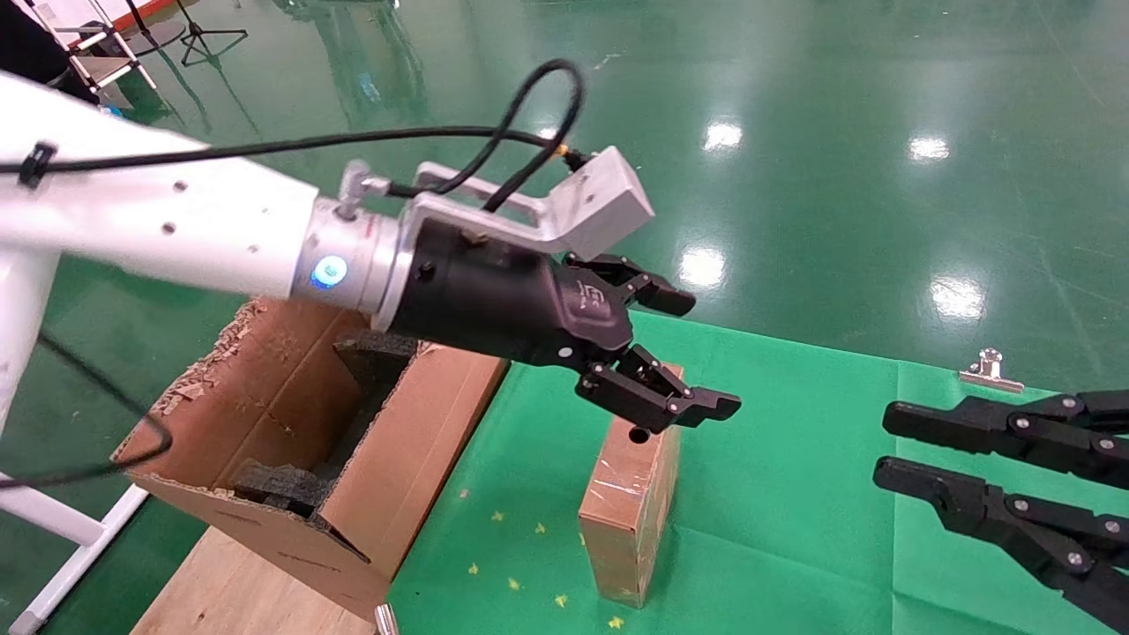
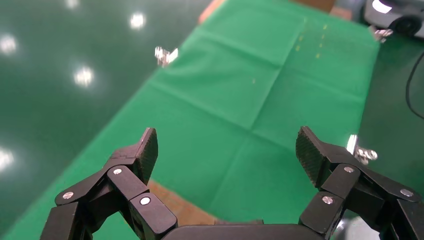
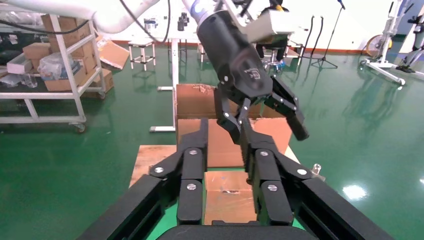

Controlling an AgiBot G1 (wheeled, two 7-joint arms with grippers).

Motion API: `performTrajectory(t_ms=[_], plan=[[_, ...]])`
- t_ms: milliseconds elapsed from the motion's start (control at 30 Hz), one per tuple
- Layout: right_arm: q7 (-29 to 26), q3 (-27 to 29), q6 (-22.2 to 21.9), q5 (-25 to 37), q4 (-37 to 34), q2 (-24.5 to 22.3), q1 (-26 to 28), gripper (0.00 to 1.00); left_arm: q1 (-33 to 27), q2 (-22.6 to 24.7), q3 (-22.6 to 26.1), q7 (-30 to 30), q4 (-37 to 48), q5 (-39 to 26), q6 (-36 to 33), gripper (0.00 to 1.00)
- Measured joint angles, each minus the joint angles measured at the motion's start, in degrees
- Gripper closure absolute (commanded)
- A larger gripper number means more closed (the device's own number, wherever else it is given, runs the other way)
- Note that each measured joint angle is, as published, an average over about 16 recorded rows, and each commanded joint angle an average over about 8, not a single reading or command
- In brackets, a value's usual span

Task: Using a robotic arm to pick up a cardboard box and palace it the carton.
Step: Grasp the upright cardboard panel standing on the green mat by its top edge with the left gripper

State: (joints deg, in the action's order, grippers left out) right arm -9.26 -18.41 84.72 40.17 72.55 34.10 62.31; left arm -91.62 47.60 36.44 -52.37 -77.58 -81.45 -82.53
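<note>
The cardboard box (image 1: 631, 511), brown and wrapped in shiny tape, stands on its edge on the green cloth (image 1: 794, 547), with a round hole near its top. The white robotic arm's left gripper (image 1: 701, 353) hangs open just above the box's top, holding nothing. In the left wrist view the gripper (image 2: 227, 150) is wide open with a strip of the box (image 2: 175, 205) below it. The carton (image 1: 291, 441), with torn flaps and black foam inside, stands to the left of the box. My right gripper (image 1: 886, 445) is nearly closed and parked at the right; its own view (image 3: 223, 135) frames the box (image 3: 229, 197).
A metal binder clip (image 1: 991, 370) lies at the cloth's far right edge. The carton rests on a wooden board (image 1: 220, 582) beside a white stand leg (image 1: 53, 520). Shelving with boxes (image 3: 50, 65) stands far behind on the green floor.
</note>
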Motion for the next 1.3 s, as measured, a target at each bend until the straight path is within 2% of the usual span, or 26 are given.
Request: performTrajectory(t_ms=[200, 467, 733, 967, 1300], plan=[[0.0, -0.01, 0.0, -0.01, 0.0, 0.0, 0.0, 1.0, -6.04, 3.66, 6.54, -15.34, 0.08, -9.03, -4.01, 0.0], [0.01, -0.02, -0.01, -0.01, 0.0, -0.01, 0.0, 1.0, -11.19, 8.75, 14.84, -35.89, 0.29, -19.12, -6.56, 0.0], [0.01, -0.03, -0.01, -0.02, 0.0, -0.01, 0.01, 1.0, -14.47, 14.48, 21.92, -53.56, 0.34, -25.47, -6.78, 0.0], [0.02, -0.04, -0.01, -0.03, 0.0, -0.01, 0.01, 1.0, -15.92, 18.46, 27.05, -62.23, 0.28, -27.17, -6.63, 0.0], [0.02, -0.05, -0.02, -0.03, 0.0, -0.02, 0.01, 1.0, -16.14, 21.03, 32.33, -66.31, 0.24, -26.46, -5.9, 0.0]])
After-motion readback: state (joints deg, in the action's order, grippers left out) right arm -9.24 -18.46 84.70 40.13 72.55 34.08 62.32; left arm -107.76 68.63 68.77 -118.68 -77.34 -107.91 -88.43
